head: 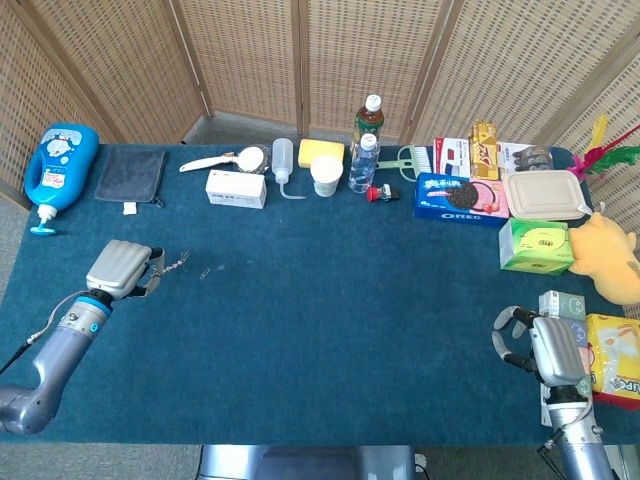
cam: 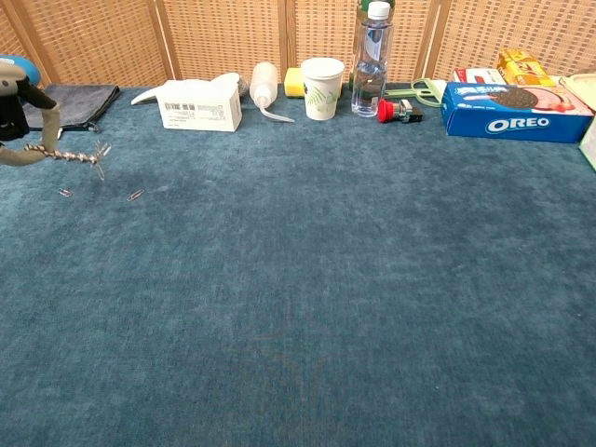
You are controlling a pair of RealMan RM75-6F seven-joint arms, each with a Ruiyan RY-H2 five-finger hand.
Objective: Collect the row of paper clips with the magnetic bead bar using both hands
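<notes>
Bench (head: pixel 330 320), blue cloth top, carrying a back row of goods.

Readable print: blue biscuit box (cam: pixel 515 111) is reading "OREO"; a barcode label is showing on the white carton (cam: pixel 198 104). Other packaging is too small to read.

Left robot hand (head: pixel 120 268): sitting near the bench's left edge, fingers curled around the butt of the magnetic bead bar (cam: pixel 63 155). The bar's long axis is lying roughly level, its free end pointing away from the hand toward the bench centre. Paper clips are clinging at that tip (cam: pixel 100 154).

Loose paper clips: two are lying on the cloth just below the bar in the chest view (cam: pixel 64 193) and (cam: pixel 136 195), apart from each other; the head view is resolving only one (head: pixel 205 272).

Right robot hand (head: pixel 545 350): appearing in the head view only, at the near right corner, fingers curved inward and holding nothing, beside a yellow packet (head: pixel 616 370).

Head view alone is showing the whole blue bottle (head: pixel 57 165) and the yellow plush toy (head: pixel 607 258).
</notes>
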